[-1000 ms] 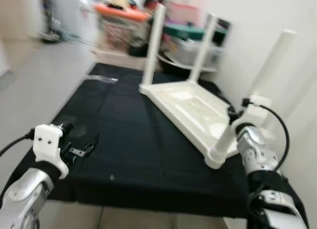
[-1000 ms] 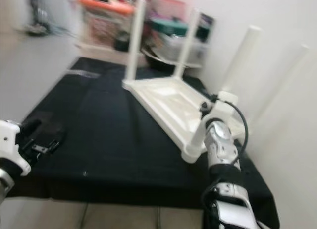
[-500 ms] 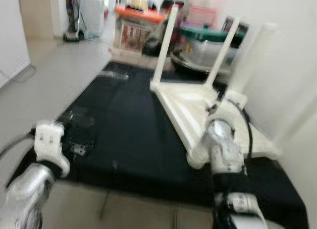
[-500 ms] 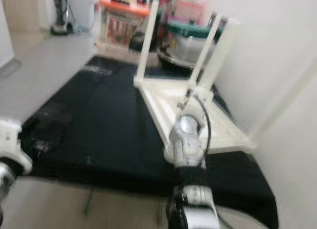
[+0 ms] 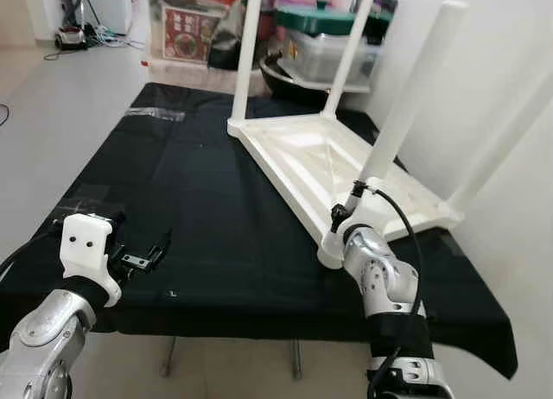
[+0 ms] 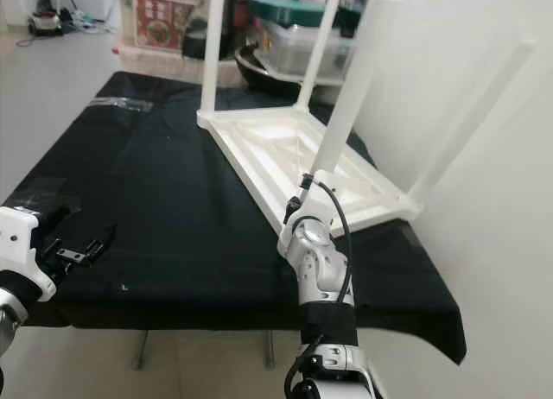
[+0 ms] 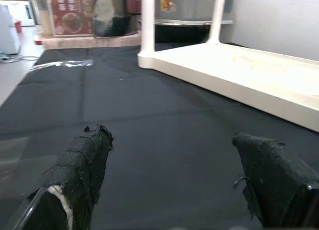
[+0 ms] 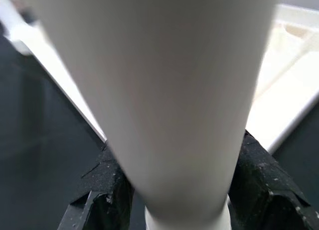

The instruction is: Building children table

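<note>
The right claw (image 8: 169, 200) grips the base of the near white leg (image 5: 406, 105), whose long axis rises steeply from the upturned table top (image 5: 328, 170) on the black surface (image 5: 216, 209). The left claw (image 7: 179, 175) hangs open, well apart.

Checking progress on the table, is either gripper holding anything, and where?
The right gripper grips a white table leg near its base; the left gripper is open, empty.

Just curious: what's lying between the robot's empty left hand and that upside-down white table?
Bare black cloth. The left wrist view shows the left hand open, with cloth running unbroken to the white table.
</note>
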Controlling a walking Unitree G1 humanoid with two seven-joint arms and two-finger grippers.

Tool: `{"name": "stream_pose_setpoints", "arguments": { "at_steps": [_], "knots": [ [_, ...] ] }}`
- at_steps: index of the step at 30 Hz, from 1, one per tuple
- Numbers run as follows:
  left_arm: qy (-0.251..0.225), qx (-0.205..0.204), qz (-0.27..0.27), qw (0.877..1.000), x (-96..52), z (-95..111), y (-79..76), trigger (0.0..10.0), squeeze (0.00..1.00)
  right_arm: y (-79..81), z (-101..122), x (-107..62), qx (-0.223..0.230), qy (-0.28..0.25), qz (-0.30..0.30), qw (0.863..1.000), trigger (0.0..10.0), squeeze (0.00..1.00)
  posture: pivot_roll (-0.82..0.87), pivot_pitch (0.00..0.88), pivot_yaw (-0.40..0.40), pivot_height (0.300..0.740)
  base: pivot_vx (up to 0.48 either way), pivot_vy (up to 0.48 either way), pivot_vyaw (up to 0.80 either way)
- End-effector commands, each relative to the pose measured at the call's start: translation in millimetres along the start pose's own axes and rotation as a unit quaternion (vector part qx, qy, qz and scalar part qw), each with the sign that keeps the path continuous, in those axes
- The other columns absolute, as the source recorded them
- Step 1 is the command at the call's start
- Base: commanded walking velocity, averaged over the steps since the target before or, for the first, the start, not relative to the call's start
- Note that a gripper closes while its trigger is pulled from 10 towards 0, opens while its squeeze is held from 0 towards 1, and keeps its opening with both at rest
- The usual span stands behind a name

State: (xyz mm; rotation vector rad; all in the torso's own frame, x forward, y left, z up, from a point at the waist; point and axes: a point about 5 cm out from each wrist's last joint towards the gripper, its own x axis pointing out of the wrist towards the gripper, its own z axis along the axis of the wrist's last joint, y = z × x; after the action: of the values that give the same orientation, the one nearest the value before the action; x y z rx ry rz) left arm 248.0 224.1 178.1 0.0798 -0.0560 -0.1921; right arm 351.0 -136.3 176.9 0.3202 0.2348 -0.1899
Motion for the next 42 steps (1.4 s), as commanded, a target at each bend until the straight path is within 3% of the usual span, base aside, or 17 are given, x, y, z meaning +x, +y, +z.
{"name": "stream_pose_setpoints", "arguments": {
  "at_steps": [1, 6, 20, 22, 26, 31, 34, 35, 37, 42],
  "knots": [
    [0.007, -0.001, -0.007, 1.000, 1.3, -3.4, -2.4, 10.0, 0.00, 0.1, 20.6, -3.2, 0.013, -0.039, 0.019, 0.999, 10.0, 0.00, 0.11, 0.000, -0.164, 0.740, 0.000, 0.000, 0.00],
    [0.005, -0.001, -0.009, 1.000, 2.7, -3.3, -2.3, 10.0, 0.00, -0.6, 43.1, -6.3, 0.024, -0.077, 0.108, 0.991, 10.0, 0.00, 0.11, 0.000, -0.162, 0.740, 0.000, 0.000, 0.00],
    [0.000, 0.001, -0.011, 1.000, 2.9, -2.0, -0.5, 10.0, 0.00, -21.2, 82.2, 1.8, -0.052, -0.123, 0.183, 0.974, 10.0, 0.00, 0.11, 0.000, -0.169, 0.740, 0.000, 0.000, 0.00],
    [0.000, 0.001, -0.013, 1.000, 3.0, -2.5, -0.8, 10.0, 0.00, -22.9, 91.3, 5.0, -0.092, -0.134, 0.232, 0.959, 10.0, 0.00, 0.11, 0.000, -0.172, 0.740, 0.000, 0.000, 0.00],
    [-0.001, 0.000, -0.014, 1.000, 3.8, -2.9, -1.6, 10.0, 0.00, -26.7, 95.2, 9.4, -0.131, -0.136, 0.262, 0.946, 10.0, 0.00, 0.11, 0.000, -0.175, 0.740, 0.000, 0.000, 0.00],
    [-0.003, 0.000, -0.014, 1.000, 4.4, -2.7, -1.8, 10.0, 0.00, -34.0, 96.9, 16.8, -0.160, -0.128, 0.283, 0.937, 10.0, 0.00, 0.12, 0.000, -0.179, 0.740, 0.000, 0.000, 0.00],
    [-0.004, 0.000, -0.016, 1.000, 4.6, -2.9, -3.0, 10.0, 0.00, -46.5, 91.7, 24.5, -0.173, -0.081, 0.358, 0.914, 10.0, 0.00, 0.13, 0.000, -0.186, 0.740, 0.000, 0.000, 0.00],
    [-0.004, 0.000, -0.016, 1.000, 4.6, -2.9, -3.0, 10.0, 0.00, -46.5, 91.7, 24.5, -0.173, -0.081, 0.358, 0.914, 10.0, 0.00, 0.13, 0.000, -0.186, 0.740, 0.000, 0.000, 0.00],
    [-0.004, 0.000, -0.016, 1.000, 4.1, -2.9, -2.9, 10.0, 0.00, -52.9, 84.4, 26.0, -0.178, -0.045, 0.396, 0.900, 10.0, 0.00, 0.13, 0.000, -0.190, 0.740, 0.000, 0.000, 0.00],
    [-0.003, 0.000, -0.016, 1.000, 3.9, -3.1, -2.7, 10.0, 0.00, -55.6, 80.0, 29.3, -0.178, -0.029, 0.402, 0.898, 10.0, 0.00, 0.13, 0.000, -0.190, 0.740, 0.000, 0.000, 0.00]
  ]
}}
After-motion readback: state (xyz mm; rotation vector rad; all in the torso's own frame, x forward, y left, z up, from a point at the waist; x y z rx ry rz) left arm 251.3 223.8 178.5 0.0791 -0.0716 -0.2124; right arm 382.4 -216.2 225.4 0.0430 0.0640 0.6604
